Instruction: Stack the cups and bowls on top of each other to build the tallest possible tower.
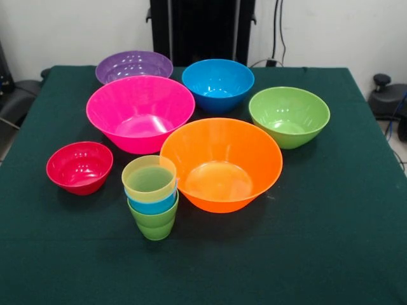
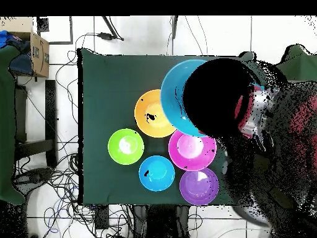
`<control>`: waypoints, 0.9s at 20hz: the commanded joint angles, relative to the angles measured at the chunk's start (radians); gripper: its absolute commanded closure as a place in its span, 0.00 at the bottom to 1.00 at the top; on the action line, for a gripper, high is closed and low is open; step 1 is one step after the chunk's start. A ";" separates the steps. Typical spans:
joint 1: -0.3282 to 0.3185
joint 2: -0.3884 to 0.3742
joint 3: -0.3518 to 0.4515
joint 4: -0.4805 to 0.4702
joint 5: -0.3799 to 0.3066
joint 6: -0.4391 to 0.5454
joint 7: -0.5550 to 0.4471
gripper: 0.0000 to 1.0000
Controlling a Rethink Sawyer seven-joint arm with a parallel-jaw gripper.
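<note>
In the front view the tower stands at the front left of the table: green cup (image 1: 155,223) lowest, blue cup (image 1: 152,206) in it, yellow cup (image 1: 149,178) on top. Around it sit the red bowl (image 1: 79,166), orange bowl (image 1: 221,162), pink bowl (image 1: 140,111), purple bowl (image 1: 133,65), blue bowl (image 1: 218,82) and green bowl (image 1: 289,114), all upright and apart. No teal bowl shows there. The overhead view shows the orange (image 2: 148,114), green (image 2: 125,146), blue (image 2: 156,173), pink (image 2: 192,150) and purple (image 2: 199,186) bowls. A large teal-blue ring (image 2: 168,93) hides the tower there. The gripper shows beside the ring.
The dark green cloth-covered table (image 1: 331,241) carries everything. The robot's black pedestal (image 1: 202,28) stands behind its far edge. Cables lie on the floor around the table (image 2: 62,180), and a cardboard box (image 2: 38,52) sits beside it.
</note>
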 commanded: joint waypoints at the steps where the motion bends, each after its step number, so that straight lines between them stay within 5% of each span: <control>1: 0.007 -0.006 0.000 -0.002 -0.043 0.094 -0.186 1.00; 18: 0.026 0.039 0.023 -0.097 -0.059 0.194 -0.155 1.00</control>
